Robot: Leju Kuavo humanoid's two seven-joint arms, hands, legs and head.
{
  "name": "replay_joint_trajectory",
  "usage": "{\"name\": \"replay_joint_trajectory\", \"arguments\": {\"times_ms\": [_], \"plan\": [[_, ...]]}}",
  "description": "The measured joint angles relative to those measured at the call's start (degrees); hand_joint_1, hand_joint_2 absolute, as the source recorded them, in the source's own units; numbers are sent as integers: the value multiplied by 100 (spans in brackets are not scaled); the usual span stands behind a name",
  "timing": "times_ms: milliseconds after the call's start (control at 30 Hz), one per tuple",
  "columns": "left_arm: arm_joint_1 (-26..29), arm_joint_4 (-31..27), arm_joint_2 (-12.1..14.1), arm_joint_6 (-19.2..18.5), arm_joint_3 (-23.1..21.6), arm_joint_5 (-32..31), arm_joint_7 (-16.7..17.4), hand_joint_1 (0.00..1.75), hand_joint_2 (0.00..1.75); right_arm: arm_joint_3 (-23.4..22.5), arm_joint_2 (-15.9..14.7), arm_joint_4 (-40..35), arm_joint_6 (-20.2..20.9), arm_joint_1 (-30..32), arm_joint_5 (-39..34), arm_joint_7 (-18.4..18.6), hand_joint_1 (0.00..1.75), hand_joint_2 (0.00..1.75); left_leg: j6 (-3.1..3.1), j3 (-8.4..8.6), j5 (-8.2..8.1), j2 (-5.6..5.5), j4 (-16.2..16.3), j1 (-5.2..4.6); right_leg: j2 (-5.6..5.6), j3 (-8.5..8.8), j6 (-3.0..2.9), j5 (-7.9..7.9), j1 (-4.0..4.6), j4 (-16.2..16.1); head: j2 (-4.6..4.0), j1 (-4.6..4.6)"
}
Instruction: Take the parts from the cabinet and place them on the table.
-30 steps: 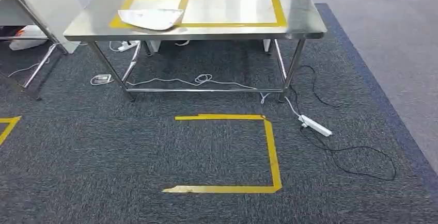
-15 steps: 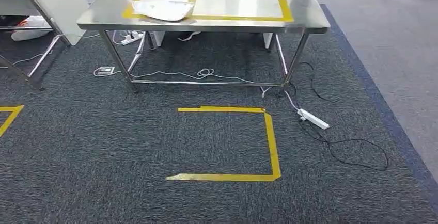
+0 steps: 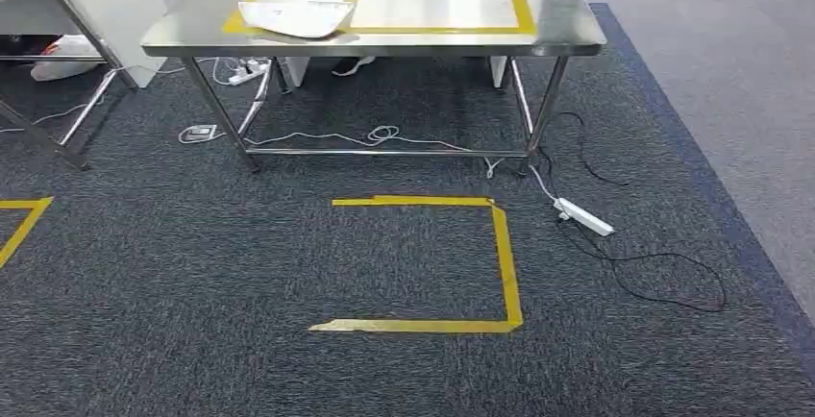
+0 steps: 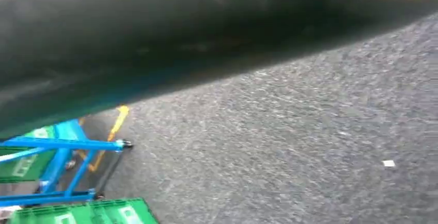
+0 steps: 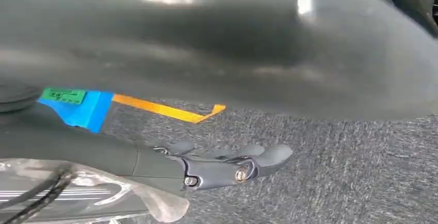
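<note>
A steel table [image 3: 384, 49] stands ahead in the head view, with yellow tape outlines [image 3: 524, 4] on its top. A white bagged part [image 3: 296, 16] lies in the left outline. In the right wrist view my right hand [image 5: 217, 164] hangs over the carpet. Its dark fingers reach out with no part in them, and clear plastic shows back by the wrist.
A yellow tape square [image 3: 505, 263] marks the carpet in front of the table. A white power strip [image 3: 582, 216] and cables lie by the table's right legs. Another table's legs [image 3: 58, 100] stand at far left. A blue trolley with green crates [image 4: 57, 157] stands behind me.
The whole picture has shifted: the table and floor tape sit higher and slightly to the right, so the camera has moved. The bagged part on the table has kept its place.
</note>
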Motion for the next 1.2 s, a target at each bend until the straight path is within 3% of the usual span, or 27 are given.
{"name": "replay_joint_trajectory", "arguments": {"times_ms": [133,500,700,733,800,833,867,933,967,1000,1033,1067,1100,1133,1167,1200], "plan": [[50,338,-155,33,7,177,-415,0,0,0,0,28,0,0,-94,-72,0,0,-3,-6,1,1,0,5,1,-8,-2,-1,0,5,0,0],[62,583,-282,33,7,229,-461,0,0,18,0,83,0,-53,-28,-81,0,0,-5,-27,1,1,6,0,4,-20,-2,2,-10,6,0,2],[64,671,-302,35,2,306,-469,0,0,146,0,186,0,-198,129,-98,0,0,31,-91,-14,0,85,-28,-7,-51,58,35,-30,6,0,2],[69,673,-300,35,2,323,-476,0,0,146,0,188,0,-199,118,-109,0,0,38,-109,-12,-13,86,-32,-24,18,67,39,-32,5,0,2],[68,675,-299,35,2,354,-485,0,0,149,-2,188,0,-195,114,-114,0,0,98,-126,40,-41,27,-10,-51,15,113,62,-22,-15,0,-2],[67,675,-302,35,2,358,-491,0,0,151,-9,192,-2,-193,114,-114,0,0,122,-82,103,-48,-44,29,-28,-43,125,-22,-30,40,0,-2],[66,675,-297,39,2,358,-496,0,0,153,-9,192,0,-190,120,-114,0,0,146,-102,125,-72,-64,33,-7,-148,141,-220,-27,257,0,29],[73,677,-306,39,2,365,-496,0,0,149,-9,208,-4,-194,116,-111,0,0,158,-163,159,-120,-59,34,13,-546,177,-705,-53,1175,0,31],[82,677,-313,39,2,365,-498,0,0,149,-9,214,-2,-200,118,-111,0,0,151,-186,170,-153,-55,32,18,-739,188,-864,-56,1607,0,31],[89,680,-315,39,2,371,-498,0,0,151,-9,219,-2,-195,123,-105,0,0,140,-207,178,-189,-44,32,18,-851,199,-896,-56,1850,0,31],[93,684,-317,39,2,373,-498,0,0,153,-9,221,-2,-183,127,-94,0,0,131,-218,185,-241,-29,33,19,-820,205,-802,-65,1808,0,33],[94,686,-325,39,2,373,-498,0,0,155,-9,225,-2,-179,133,-85,0,0,123,-229,188,-293,-8,34,24,-686,208,-603,-79,1546,0,33],[93,686,-332,39,0,373,-498,0,0,153,-9,234,-2,-183,138,-79,0,0,112,-241,186,-346,23,38,59,-454,214,-341,-94,1090,0,31],[89,688,-337,39,2,376,-498,0,0,151,-9,236,-4,-183,144,-74,0,0,84,-260,178,-403,68,44,205,-177,218,-87,-117,540,0,33],[84,690,-337,39,2,384,-498,0,0,151,-7,236,-2,-182,155,-55,0,0,47,-299,169,-453,119,32,543,-21,216,-98,-152,191,0,33],[65,693,-343,39,0,402,-498,0,0,146,-7,238,-2,-168,157,-41,0,0,8,-369,150,-524,203,13,584,4,161,-153,-152,86,0,22]]}}
